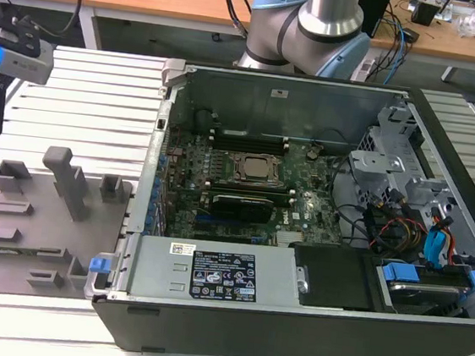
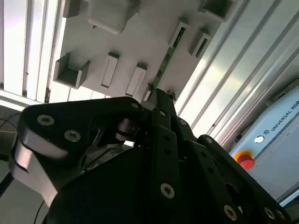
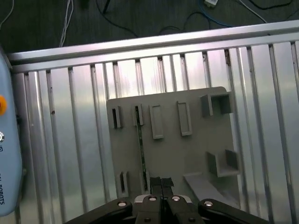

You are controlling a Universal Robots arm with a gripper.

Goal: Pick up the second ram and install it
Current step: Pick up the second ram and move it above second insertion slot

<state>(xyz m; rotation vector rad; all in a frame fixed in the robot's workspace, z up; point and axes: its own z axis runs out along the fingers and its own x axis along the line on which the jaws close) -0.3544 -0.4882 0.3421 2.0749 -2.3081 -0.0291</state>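
Hovering above the tray (image 3: 196,154), we are holding the gripper (image 3: 161,183) just beside the ram (image 3: 141,149), which is standing on edge in its slot. The fingers (image 3: 155,183) are closed and empty. We are judging that centring over its thin edge matters.

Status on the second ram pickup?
Gripper at one end of the second ram. It stands on edge in the grey holder tray. Nothing visible lying across it.
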